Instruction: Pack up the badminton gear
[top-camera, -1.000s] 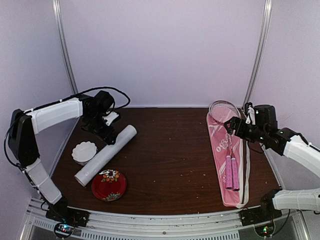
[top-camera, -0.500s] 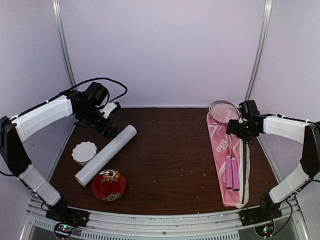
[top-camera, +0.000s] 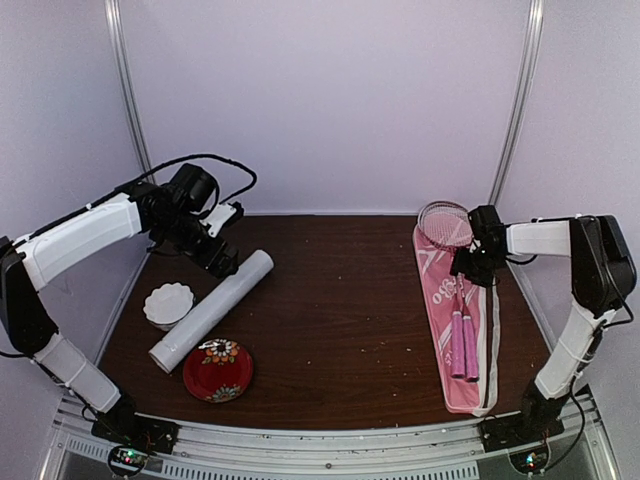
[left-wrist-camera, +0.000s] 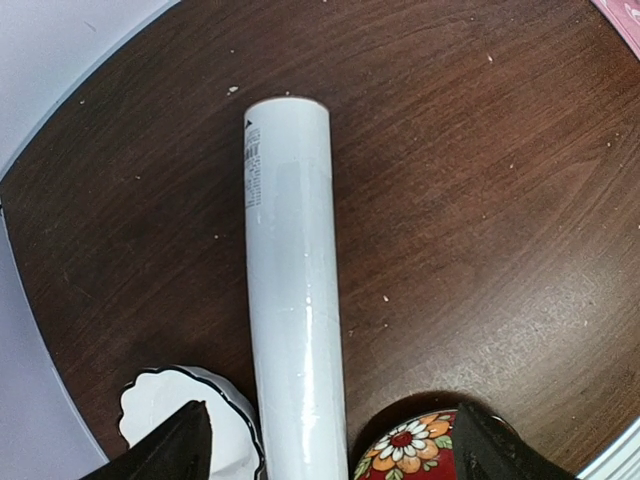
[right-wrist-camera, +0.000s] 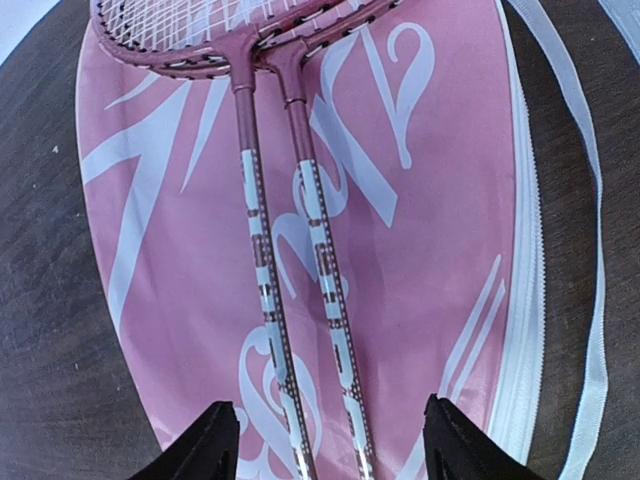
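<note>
A long white tube lies at an angle on the dark table at the left. My left gripper hovers open above its far end, and in the left wrist view its fingertips straddle the tube without touching it, gripper. At the right, two racquets with pink handles lie side by side on a long pink bag. My right gripper hangs open over their shafts near the heads. The right wrist view shows both shafts between its fingers on the bag, gripper.
A white scalloped bowl sits just left of the tube, and a red floral plate lies near the tube's near end. Both appear beside the left fingertips, bowl and plate. The bag's white strap trails along its right side.
My right arm has stretched out and lowered its gripper toward the racquet shafts, with its fingers drawing somewhat closer together. The left gripper lifted slightly at the tube's far end.
</note>
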